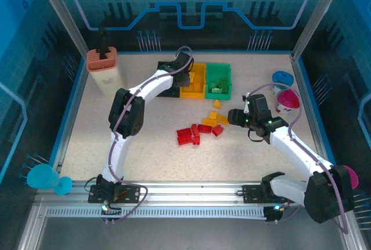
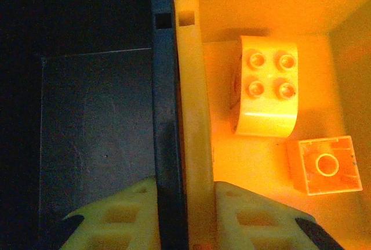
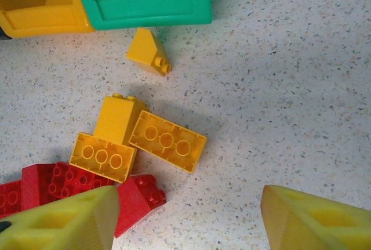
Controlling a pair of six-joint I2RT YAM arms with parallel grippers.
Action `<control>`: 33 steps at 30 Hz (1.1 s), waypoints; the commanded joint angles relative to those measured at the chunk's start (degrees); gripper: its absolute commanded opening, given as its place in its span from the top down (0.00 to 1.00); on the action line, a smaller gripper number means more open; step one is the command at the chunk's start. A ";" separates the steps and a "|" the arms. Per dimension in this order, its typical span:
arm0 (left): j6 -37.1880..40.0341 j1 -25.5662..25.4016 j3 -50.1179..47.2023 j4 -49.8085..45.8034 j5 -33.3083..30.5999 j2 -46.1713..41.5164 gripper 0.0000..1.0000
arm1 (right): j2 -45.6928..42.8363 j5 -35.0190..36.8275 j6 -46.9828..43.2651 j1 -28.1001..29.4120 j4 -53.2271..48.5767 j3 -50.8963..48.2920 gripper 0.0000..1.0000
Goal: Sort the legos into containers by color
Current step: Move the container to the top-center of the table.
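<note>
Right gripper (image 3: pixel 188 203), jaws apart, hovers just right of the loose yellow legos (image 3: pixel 167 141), whose nearest brick lies lengthwise across the gap; farther off, left gripper (image 2: pixel 185 189) is clamped over the touching walls of black bin (image 2: pixel 165 116) and yellow bin (image 2: pixel 194 116).

black bin (image 2: pixel 93 128) cropped, red legos (image 3: pixel 46 183) cut off
</note>
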 commanded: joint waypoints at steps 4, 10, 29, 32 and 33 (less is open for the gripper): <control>-0.49 -1.30 -8.36 -2.24 0.04 -3.48 0.82 | -1.45 0.13 1.01 -0.58 -1.23 0.59 0.34; -4.14 -2.11 -17.72 0.73 0.22 -9.55 0.81 | -1.37 0.60 1.16 -0.03 -0.71 -0.19 0.34; -15.00 -6.22 -33.51 7.29 6.88 -22.13 0.77 | 9.77 -0.46 0.16 6.60 2.67 2.54 0.32; -15.64 -7.06 -32.85 7.80 8.17 -20.88 0.77 | 10.76 -0.04 0.51 7.00 2.98 2.88 0.32; -15.95 -7.20 -32.66 8.24 8.71 -20.42 0.77 | 10.96 0.15 0.48 7.09 2.95 2.95 0.32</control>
